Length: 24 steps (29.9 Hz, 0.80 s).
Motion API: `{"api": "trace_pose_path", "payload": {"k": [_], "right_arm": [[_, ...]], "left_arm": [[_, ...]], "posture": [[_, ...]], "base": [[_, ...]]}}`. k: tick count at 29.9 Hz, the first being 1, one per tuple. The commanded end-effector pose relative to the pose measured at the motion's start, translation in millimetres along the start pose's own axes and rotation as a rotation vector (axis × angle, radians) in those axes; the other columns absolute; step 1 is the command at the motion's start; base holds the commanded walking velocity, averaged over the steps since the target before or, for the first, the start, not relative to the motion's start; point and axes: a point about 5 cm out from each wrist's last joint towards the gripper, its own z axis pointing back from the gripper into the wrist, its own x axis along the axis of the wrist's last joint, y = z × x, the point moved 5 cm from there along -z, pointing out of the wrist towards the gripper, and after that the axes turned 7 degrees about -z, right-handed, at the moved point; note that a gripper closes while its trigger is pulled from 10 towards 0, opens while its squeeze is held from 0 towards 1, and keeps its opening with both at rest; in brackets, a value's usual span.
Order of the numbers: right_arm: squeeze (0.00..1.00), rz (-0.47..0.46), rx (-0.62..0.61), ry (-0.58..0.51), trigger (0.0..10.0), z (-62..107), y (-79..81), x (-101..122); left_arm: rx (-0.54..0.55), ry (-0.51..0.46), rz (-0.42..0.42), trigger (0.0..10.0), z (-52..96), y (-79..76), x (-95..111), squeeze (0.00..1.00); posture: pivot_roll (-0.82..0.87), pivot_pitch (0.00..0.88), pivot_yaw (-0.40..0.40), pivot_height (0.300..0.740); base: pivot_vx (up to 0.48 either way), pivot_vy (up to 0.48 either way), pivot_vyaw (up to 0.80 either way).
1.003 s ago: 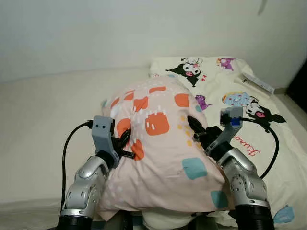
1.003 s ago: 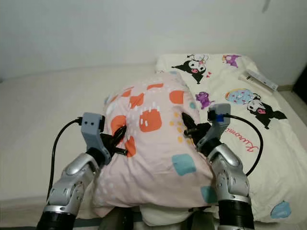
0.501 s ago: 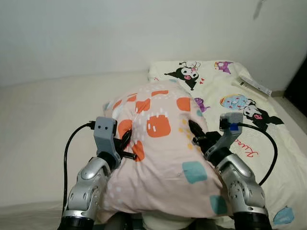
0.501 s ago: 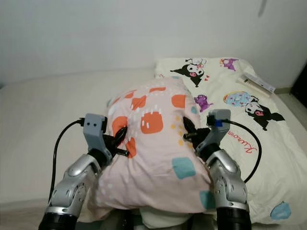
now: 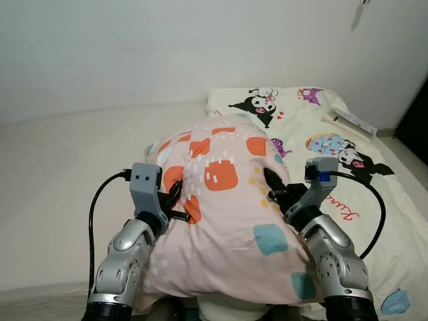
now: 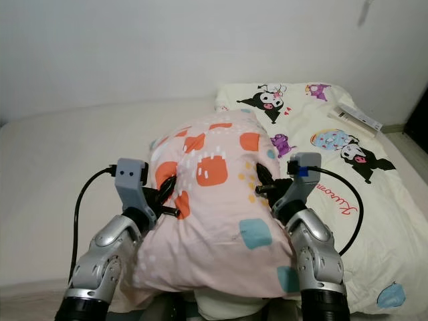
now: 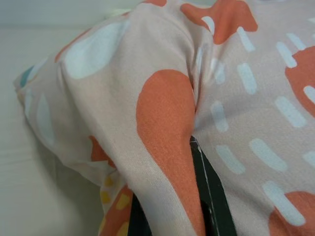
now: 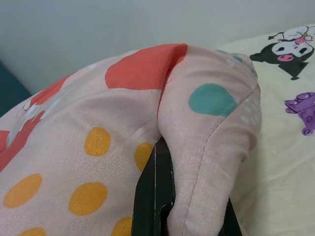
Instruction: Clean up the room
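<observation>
A pink pillow [image 5: 224,200] with orange, teal and yellow patches hangs between my two arms, above the near edge of the bed. My left gripper [image 5: 175,200] is shut on the pillow's left side, with fabric pinched between its black fingers [image 7: 209,196]. My right gripper [image 5: 271,187] is shut on the pillow's right side, its fingers [image 8: 155,196] clamped over a fold of the cover. The pillow [image 6: 214,200] hides the bed surface below it and most of both grippers' fingertips.
A cream mattress [image 5: 60,180] spreads to the left and far side. A quilt [image 5: 348,167] printed with cartoon figures covers the bed's right part. A white box [image 5: 348,122] lies on the quilt's far right corner. A pale wall [image 5: 167,47] stands behind the bed.
The camera view has shifted slightly, so the quilt and box sit a little lower. Both grippers keep their hold on the pillow, which stays between the arms.
</observation>
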Motion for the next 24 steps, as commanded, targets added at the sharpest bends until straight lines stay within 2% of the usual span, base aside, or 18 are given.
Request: {"api": "trace_pose_path", "payload": {"k": [1, 8, 24], "right_arm": [[0.0, 0.037, 0.036, -0.016, 10.0, -3.4, 12.7, 1.7], [0.0, 0.051, 0.033, -0.025, 10.0, -4.4, 12.0, 4.6], [0.0, 0.062, 0.043, -0.034, 10.0, -4.8, 15.6, 5.7]], "left_arm": [[0.015, -0.025, -0.019, 10.0, -1.1, -0.2, 4.7, 0.0], [0.024, -0.04, -0.034, 10.0, -1.0, 1.8, 7.1, 0.0], [0.033, -0.061, -0.035, 10.0, -1.5, 2.1, 11.1, 0.0]], "posture": [[0.0, 0.08, 0.055, 0.612], [0.0, 0.075, 0.053, 0.612], [0.0, 0.064, 0.051, 0.657]], "base": [[0.0, 0.0, 0.0], [0.0, 0.0, 0.0], [0.0, 0.0, 0.0]]}}
